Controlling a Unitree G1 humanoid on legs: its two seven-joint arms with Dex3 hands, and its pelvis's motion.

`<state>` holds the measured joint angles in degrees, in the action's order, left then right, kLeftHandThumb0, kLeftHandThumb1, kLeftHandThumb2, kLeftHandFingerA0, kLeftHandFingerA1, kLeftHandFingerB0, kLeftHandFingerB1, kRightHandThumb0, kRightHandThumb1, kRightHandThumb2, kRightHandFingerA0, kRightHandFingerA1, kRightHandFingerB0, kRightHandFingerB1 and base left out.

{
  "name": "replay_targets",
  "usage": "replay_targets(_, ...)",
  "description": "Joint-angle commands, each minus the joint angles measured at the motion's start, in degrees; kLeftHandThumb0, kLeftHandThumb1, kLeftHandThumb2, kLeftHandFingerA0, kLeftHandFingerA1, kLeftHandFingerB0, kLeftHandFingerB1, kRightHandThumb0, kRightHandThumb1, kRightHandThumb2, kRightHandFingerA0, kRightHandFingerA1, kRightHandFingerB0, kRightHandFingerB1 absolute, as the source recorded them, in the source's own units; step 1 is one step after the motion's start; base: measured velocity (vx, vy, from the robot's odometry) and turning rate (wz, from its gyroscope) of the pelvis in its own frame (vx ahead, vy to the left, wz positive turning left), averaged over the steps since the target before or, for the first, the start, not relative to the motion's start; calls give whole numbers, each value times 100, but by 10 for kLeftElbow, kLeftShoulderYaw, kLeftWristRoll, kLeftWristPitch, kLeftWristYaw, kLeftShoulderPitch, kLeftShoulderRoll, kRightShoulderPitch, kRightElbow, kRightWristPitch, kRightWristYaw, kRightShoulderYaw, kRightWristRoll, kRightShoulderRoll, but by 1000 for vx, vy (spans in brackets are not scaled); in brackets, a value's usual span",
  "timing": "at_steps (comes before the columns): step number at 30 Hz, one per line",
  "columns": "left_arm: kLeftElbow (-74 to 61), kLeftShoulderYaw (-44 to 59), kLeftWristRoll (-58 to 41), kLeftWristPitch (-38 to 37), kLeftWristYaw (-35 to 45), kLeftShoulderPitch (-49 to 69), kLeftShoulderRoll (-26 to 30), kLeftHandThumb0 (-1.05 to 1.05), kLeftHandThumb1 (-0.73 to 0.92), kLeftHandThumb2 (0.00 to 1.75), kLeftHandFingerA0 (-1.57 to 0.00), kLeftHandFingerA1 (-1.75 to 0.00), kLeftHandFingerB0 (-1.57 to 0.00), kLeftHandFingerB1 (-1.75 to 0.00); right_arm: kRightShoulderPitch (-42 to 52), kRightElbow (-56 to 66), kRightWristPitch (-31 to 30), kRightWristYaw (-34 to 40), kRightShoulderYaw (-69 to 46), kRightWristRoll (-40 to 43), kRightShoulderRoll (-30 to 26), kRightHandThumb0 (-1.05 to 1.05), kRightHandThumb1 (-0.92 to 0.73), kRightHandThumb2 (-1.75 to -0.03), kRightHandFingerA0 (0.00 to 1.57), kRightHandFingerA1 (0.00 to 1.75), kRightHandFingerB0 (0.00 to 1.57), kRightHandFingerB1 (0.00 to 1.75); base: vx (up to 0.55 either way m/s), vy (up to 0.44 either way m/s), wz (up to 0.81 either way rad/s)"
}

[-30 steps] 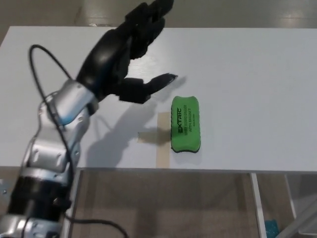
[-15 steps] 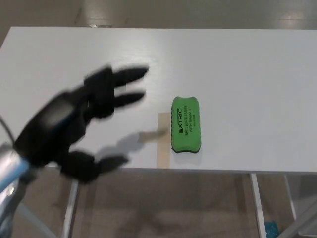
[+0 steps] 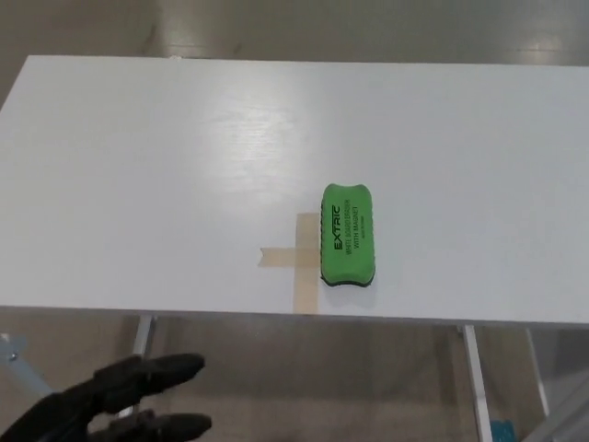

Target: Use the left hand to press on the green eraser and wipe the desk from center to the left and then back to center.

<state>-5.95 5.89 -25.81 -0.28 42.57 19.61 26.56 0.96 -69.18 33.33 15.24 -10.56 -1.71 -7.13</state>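
A green eraser [image 3: 348, 234] with black lettering lies flat on the white desk [image 3: 184, 184], near the front edge and a little right of centre. Its left side rests against a tan tape cross [image 3: 296, 256] stuck to the desk. My left hand [image 3: 120, 401] shows at the bottom left, below the desk's front edge and well away from the eraser. Its black fingers [image 3: 166, 370] are spread apart and hold nothing. My right hand does not show.
The desk's front edge [image 3: 294, 318] runs across the lower part of the picture, with metal legs [image 3: 469, 368] and a tan floor [image 3: 313, 378] beneath it. Beyond the desk's far edge lies pale flooring [image 3: 368, 28].
My left hand has dropped from above the desk, left of the eraser, down past the front edge to the bottom left corner. The eraser has stayed in place; the camera shifted slightly.
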Motion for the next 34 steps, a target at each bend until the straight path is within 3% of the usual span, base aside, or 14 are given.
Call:
replay_targets(1, 329, 23, 86, -27, -148, -82, -59, -67, 45, 78, -40, -50, -27, -43, 1, -3, -5, 9, 7, -9, -3, -33, -75, -62, 55, 57, 68, 55, 0, 0, 0)
replay_targets(3, 369, 23, 101, -26, -181, -99, -62, -67, 45, 78, -40, -50, -27, -43, 1, -2, -3, 14, 11, -14, -3, -33, -75, -62, 55, 57, 68, 55, 0, 0, 0)
replay_targets(4, 397, 22, 114, -19, -218, -115, -63, -62, 54, 57, -44, -40, -32, -32, 0, -2, -3, 13, 10, -12, -1, -33, -75, -62, 56, 60, 68, 55, 0, 0, 0)
replay_targets(7, 440, 21, 131, -15, -264, -139, -65, -62, 54, 57, -44, -40, -32, -32, -3, -3, -3, 11, 8, -8, 1, -33, -75, -62, 56, 60, 68, 55, 0, 0, 0)
replay_targets(8, 504, 18, 149, -8, -329, -174, -65, -60, 54, 57, -45, -40, -30, -31, -7, -2, -2, 6, 5, -3, 3, -33, -74, -62, 57, 60, 69, 57, 0, 0, 0)
replay_targets(11, 565, 21, 153, -4, -364, -205, -56, -55, 52, 56, -47, -44, -28, -31, -13, 0, -2, -2, 2, 3, 3, -33, -75, -62, 54, 57, 68, 57, 0, 0, 0)
replay_targets(12, 592, 23, 150, -3, -370, -217, -50, -55, 52, 56, -47, -44, -28, -31, -16, 1, -2, -5, 0, 5, 3, -33, -75, -62, 54, 57, 68, 57, 0, 0, 0)
replay_targets(13, 620, 32, 141, -2, -373, -228, -39, -60, 41, 75, -30, -48, -23, -41, -21, 3, -2, -6, 1, 4, 0, -33, -75, -62, 54, 56, 68, 56, 0, 0, 0)
replay_targets(14, 641, 38, 135, -3, -375, -236, -33, -60, 41, 75, -30, -48, -23, -41, -25, 4, -2, -6, 2, 3, -1, -33, -75, -62, 54, 56, 68, 56, 0, 0, 0)
replay_targets(15, 668, 53, 117, 2, -382, -244, -27, -46, 49, 56, -32, -38, -30, -31, -31, 3, -1, -4, 5, -1, -5, -34, -75, -62, 54, 54, 68, 54, 0, 0, 0)
replay_targets(27, 751, 77, 100, -10, -367, -258, -16, -40, 49, 55, -35, -40, -29, -31, -32, -1, 3, 15, 16, -14, -7, -37, -72, -62, 54, 51, 63, 49, 0, 0, 0)
replay_targets(31, 770, 92, 95, -35, -375, -264, -27, -36, 49, 55, -44, -40, -31, -32, -32, 3, 0, 13, 14, -7, -5, -34, -74, -63, 53, 46, 46, 39, 0, 0, 0)
replay_targets(34, 776, 96, 97, -46, -377, -267, -29, -36, 49, 55, -44, -40, -31, -32, -32, 4, -1, 13, 15, -7, -5, -34, -74, -63, 53, 46, 46, 39, 0, 0, 0)
